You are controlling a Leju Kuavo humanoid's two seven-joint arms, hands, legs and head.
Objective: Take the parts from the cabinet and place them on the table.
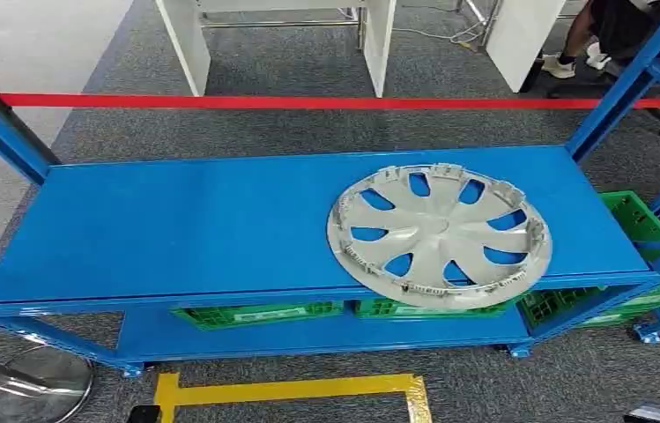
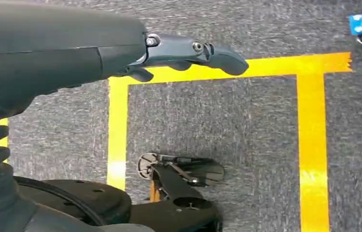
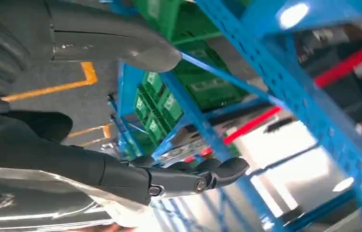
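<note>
One silver wheel cover [image 1: 439, 234] lies on the blue shelf [image 1: 176, 220]; both hands [image 2: 188, 53] [image 3: 188, 176] hang released, holding nothing.

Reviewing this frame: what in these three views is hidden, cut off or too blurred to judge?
- Green crates: head view, contents hidden by the blue shelf.
- Wheel cover: its near rim overhangs the shelf edge; underside unseen.
- Right hand: right wrist view blurred behind it; fingers open, holding nothing.
- Left hand: the arm cover hides most of it.
- Person: cut off at the frame's top.
</note>
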